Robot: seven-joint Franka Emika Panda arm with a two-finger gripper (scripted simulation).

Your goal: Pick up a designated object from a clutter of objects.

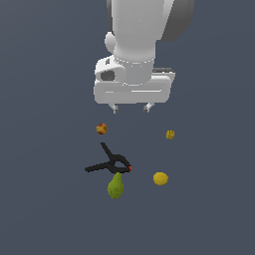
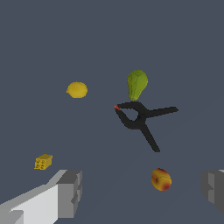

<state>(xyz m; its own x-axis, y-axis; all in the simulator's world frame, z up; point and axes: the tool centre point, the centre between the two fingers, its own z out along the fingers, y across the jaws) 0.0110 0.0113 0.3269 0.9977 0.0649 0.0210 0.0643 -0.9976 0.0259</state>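
Hovering end effector [image 1: 131,107] spread wide, pear [image 1: 115,186] touching black clamp [image 1: 110,163], wrist view alone showing grey fingertips [image 2: 70,192] close up

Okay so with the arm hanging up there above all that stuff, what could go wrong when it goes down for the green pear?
1. The black spring clamp lies right against the olive-green pear, apparently touching its tapered end, so a descending finger may strike it or shove both.
2. The open tool hangs well off the pear, nearer the small red-yellow ball, so a poor approach could knock that rolling.
3. The pear's rounded, tapered body could slip out as the fingers close.
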